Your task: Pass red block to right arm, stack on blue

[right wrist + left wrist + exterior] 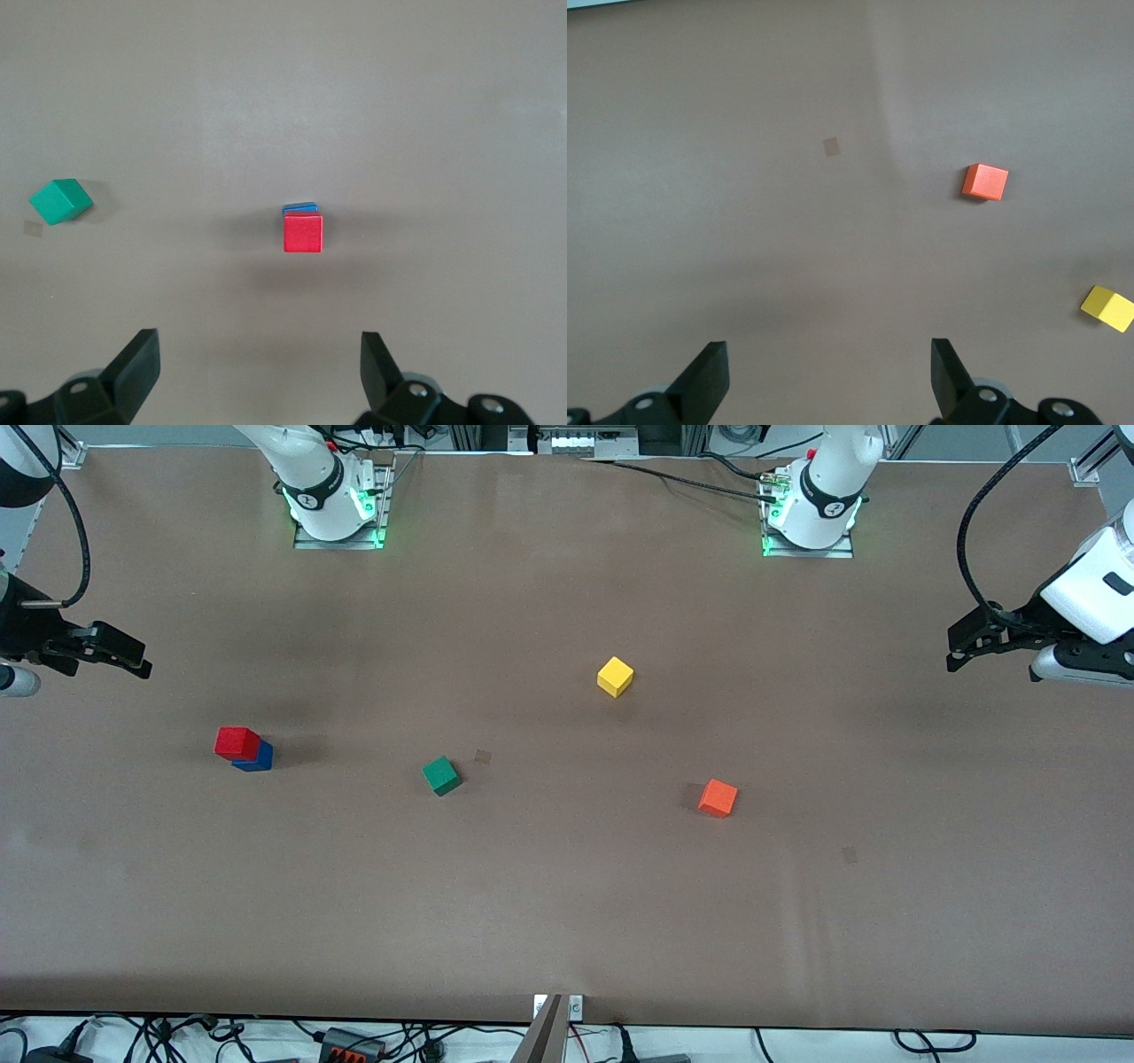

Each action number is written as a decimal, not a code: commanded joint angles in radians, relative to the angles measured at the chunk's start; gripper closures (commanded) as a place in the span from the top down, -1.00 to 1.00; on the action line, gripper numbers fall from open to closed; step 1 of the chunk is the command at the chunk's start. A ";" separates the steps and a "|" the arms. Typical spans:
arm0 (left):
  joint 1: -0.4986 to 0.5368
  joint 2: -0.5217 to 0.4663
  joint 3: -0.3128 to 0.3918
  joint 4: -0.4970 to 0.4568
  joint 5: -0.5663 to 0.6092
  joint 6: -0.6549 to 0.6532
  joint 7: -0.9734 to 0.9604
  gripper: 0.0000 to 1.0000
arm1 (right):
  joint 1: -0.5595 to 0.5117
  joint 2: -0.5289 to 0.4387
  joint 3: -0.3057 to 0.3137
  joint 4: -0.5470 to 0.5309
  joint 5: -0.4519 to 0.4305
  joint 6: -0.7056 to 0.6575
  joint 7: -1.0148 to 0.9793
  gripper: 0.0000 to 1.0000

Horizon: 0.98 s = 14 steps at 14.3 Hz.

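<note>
The red block (pixel 236 741) sits on top of the blue block (pixel 257 760), toward the right arm's end of the table. In the right wrist view the red block (pixel 303 232) covers most of the blue block (pixel 300 209), of which only a thin edge shows. My right gripper (pixel 133 658) is open and empty, raised over the table's edge at the right arm's end, apart from the stack; its open jaws also show in the right wrist view (pixel 260 350). My left gripper (pixel 955 651) is open and empty, raised at the left arm's end, its jaws (pixel 830 359) over bare table.
A green cube (pixel 441 775) lies near the table's middle, also in the right wrist view (pixel 60 200). A yellow cube (pixel 615 677) and an orange cube (pixel 718 798) lie toward the left arm's end; both show in the left wrist view, orange (pixel 984 182) and yellow (pixel 1107 308).
</note>
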 commanded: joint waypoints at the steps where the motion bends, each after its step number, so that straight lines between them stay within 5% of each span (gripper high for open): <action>1: 0.006 0.012 -0.001 0.031 -0.012 -0.024 0.004 1.00 | -0.039 -0.012 0.045 -0.011 -0.006 -0.006 -0.001 1.00; 14: 0.006 0.012 -0.001 0.031 -0.012 -0.025 0.004 1.00 | -0.053 -0.032 0.063 -0.013 -0.006 -0.050 0.002 1.00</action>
